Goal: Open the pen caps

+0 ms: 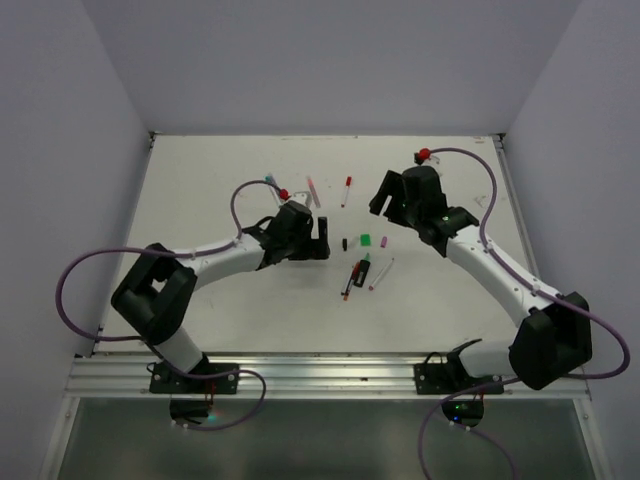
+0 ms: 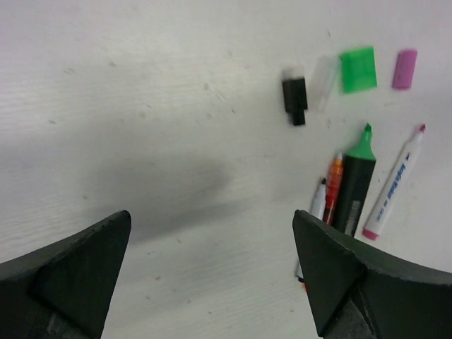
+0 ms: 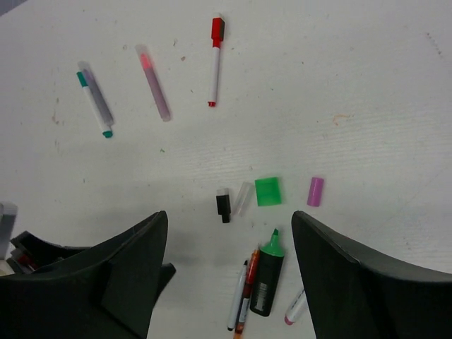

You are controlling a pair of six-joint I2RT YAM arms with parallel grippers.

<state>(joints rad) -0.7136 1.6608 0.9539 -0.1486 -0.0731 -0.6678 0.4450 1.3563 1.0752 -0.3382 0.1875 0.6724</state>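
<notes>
Loose caps lie in a row mid-table: a black cap [image 3: 224,205], a clear cap [image 3: 244,198], a wide green cap [image 3: 268,191] and a magenta cap [image 3: 316,191]. Just nearer lie the uncapped green-and-black highlighter [image 3: 266,275], two thin pens [image 3: 247,286] and a white pen with a pink end [image 3: 295,307]. Farther back lie a teal pen [image 3: 95,104], a pink pen [image 3: 153,82] and a red pen [image 3: 215,61]. My left gripper [image 1: 322,240] is open and empty, left of the caps [image 2: 294,101]. My right gripper [image 1: 388,200] is open and empty, above and behind them.
White table top [image 1: 220,290] with grey walls on three sides. The metal rail [image 1: 320,372] with the arm bases runs along the near edge. In the right wrist view the left gripper [image 3: 21,247] shows at the lower left.
</notes>
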